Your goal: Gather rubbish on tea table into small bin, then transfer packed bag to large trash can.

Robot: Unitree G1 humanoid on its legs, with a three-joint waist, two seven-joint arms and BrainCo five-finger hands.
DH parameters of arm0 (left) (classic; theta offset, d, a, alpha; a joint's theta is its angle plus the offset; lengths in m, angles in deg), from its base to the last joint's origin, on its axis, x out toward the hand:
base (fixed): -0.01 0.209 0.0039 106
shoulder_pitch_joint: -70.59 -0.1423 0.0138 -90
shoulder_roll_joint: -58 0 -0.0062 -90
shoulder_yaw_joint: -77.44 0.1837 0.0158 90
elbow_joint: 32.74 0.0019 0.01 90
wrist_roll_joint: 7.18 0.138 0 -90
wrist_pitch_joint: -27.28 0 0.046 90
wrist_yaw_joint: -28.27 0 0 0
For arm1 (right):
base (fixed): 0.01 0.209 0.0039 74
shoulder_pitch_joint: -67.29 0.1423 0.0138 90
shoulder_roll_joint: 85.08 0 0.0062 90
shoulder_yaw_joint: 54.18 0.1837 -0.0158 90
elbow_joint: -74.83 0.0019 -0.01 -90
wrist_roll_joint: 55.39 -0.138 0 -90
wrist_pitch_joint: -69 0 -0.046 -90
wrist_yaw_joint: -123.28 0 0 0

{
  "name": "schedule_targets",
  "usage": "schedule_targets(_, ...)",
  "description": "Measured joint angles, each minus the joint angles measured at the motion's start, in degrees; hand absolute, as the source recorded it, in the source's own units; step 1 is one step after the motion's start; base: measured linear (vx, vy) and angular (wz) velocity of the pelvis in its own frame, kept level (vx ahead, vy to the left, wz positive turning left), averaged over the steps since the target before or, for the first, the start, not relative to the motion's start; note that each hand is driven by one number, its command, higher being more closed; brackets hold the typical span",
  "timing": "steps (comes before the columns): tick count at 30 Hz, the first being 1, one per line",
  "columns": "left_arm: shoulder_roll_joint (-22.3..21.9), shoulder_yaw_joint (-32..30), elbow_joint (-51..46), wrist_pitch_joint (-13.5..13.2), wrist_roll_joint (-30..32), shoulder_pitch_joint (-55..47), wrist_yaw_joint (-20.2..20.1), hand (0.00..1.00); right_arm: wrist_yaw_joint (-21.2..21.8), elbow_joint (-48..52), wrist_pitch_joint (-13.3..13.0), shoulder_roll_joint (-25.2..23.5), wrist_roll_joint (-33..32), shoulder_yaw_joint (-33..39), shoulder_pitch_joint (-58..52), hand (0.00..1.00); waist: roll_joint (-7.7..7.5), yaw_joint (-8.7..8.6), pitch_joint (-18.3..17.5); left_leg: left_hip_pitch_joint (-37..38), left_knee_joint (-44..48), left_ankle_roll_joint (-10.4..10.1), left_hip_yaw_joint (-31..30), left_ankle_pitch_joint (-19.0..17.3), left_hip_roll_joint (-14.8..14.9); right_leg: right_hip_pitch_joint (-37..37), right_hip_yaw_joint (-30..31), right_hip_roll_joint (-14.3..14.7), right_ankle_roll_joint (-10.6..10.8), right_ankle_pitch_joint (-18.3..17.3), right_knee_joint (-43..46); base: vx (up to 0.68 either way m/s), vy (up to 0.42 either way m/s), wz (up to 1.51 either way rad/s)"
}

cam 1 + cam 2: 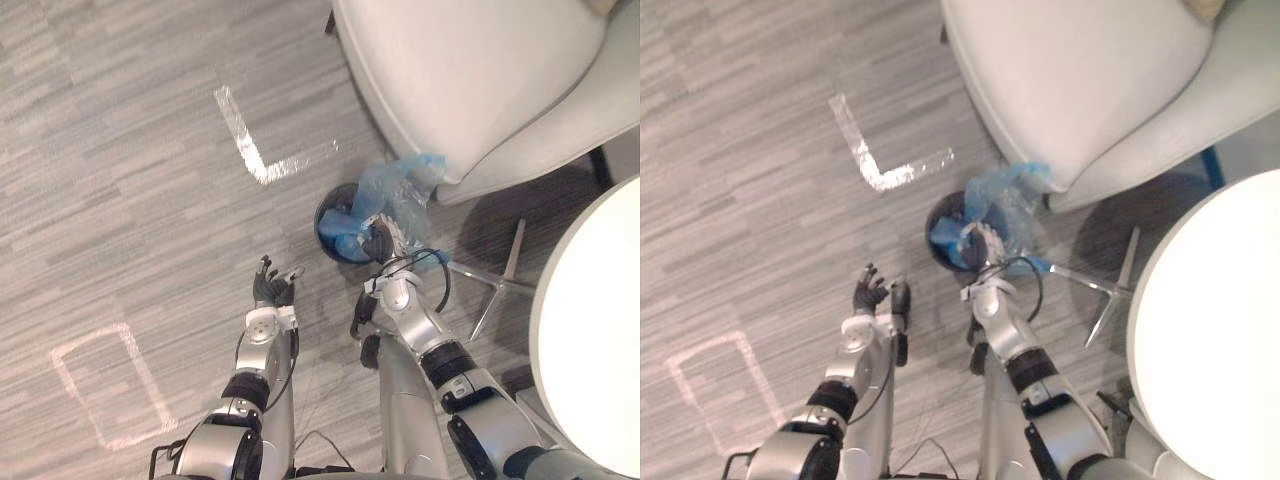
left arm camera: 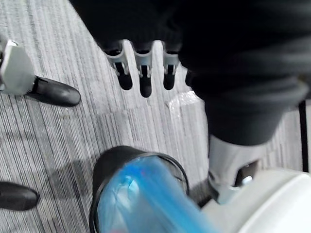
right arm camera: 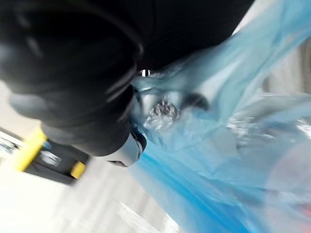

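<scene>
A small black bin [image 1: 324, 214] stands on the carpet beside the armchair, lined with a blue plastic bag [image 1: 398, 186] whose top is pulled up out of the bin toward the chair. My right hand [image 1: 380, 243] is over the bin's near rim. In the right wrist view its fingers [image 3: 127, 147] curl into the crumpled blue bag [image 3: 218, 145]. My left hand [image 1: 272, 290] hovers over the floor to the left of the bin, fingers [image 2: 141, 77] straight and holding nothing. The bin [image 2: 109, 165] and bag [image 2: 146, 194] lie just beyond that hand.
A white armchair [image 1: 480, 80] stands just behind the bin, the table's metal leg [image 1: 500, 280] spreading to the right. A round white table [image 1: 590, 320] is at the right edge. Tape marks, an L [image 1: 250, 150] and a rectangle [image 1: 100, 380], lie on open carpet to the left.
</scene>
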Motion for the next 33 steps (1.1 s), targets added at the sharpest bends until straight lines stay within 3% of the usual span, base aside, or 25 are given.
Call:
schedule_targets(4, 1.6, 3.2, 5.2, 0.5, 2.3, -4.4, -1.4, 0.0, 2.3, 1.5, -1.4, -1.3, -2.1, -2.5, -5.5, 1.0, -1.63, -0.62, -5.3, 8.4, -7.4, -0.4, 1.3, 1.4, -0.1, 7.7, 1.0, 0.8, 0.6, 2.0, -7.5, 0.14, -0.024, -0.1)
schedule_targets(9, 3.0, 5.9, 8.3, 1.7, 5.9, -8.8, -3.3, 0.0, 6.9, 1.4, -3.3, -1.4, -2.2, -4.6, -10.2, 1.0, -1.46, -1.89, -9.0, 17.5, -14.5, -0.5, 2.0, 2.8, -0.9, 17.2, 1.9, 1.2, 1.4, 4.8, -16.3, 0.12, 0.009, -0.06)
schedule_targets(15, 4.2, 9.2, 7.7, 1.6, 8.2, -11.5, -3.4, 0.0, 9.9, 1.5, -4.2, -1.1, -2.2, -5.8, -16.3, 1.0, -0.63, -2.06, -12.5, 23.3, -19.1, -0.3, 2.6, 4.1, -1.8, 22.6, 2.3, 1.2, 2.0, 5.9, -20.4, 0.04, 0.014, -0.01)
schedule_targets(23, 8.6, 15.3, -10.9, -0.3, 9.4, -17.9, -4.4, 0.0, 12.4, 9.8, -7.5, 2.0, -4.5, -9.0, -18.5, 1.0, 0.09, -1.94, -14.2, 27.6, -23.9, 0.1, 2.8, 6.2, -2.5, 25.9, 3.1, 1.0, 2.6, 7.7, -23.8, -0.03, 0.013, -0.02)
schedule_targets(28, 11.5, 18.5, -21.9, -2.3, 10.7, -20.0, -4.3, 0.0, 13.2, 15.3, -9.5, 6.7, -6.7, -12.8, -18.2, 1.0, 0.89, -1.75, -15.9, 29.0, -25.5, 0.2, 2.9, 6.5, -2.4, 26.8, 3.5, 0.8, 2.9, 7.8, -24.5, 0.01, 0.003, -0.01)
schedule_targets(33, 12.7, 21.4, -29.0, -5.0, 16.6, -20.5, -4.2, 0.0, 14.5, 20.0, -11.4, 9.5, -10.6, -14.9, -18.0, 1.0, 2.04, -1.81, -17.3, 29.6, -25.7, 0.2, 3.1, 6.4, -2.3, 27.5, 3.7, 1.1, 2.6, 8.1, -25.2, 0.05, -0.004, -0.02)
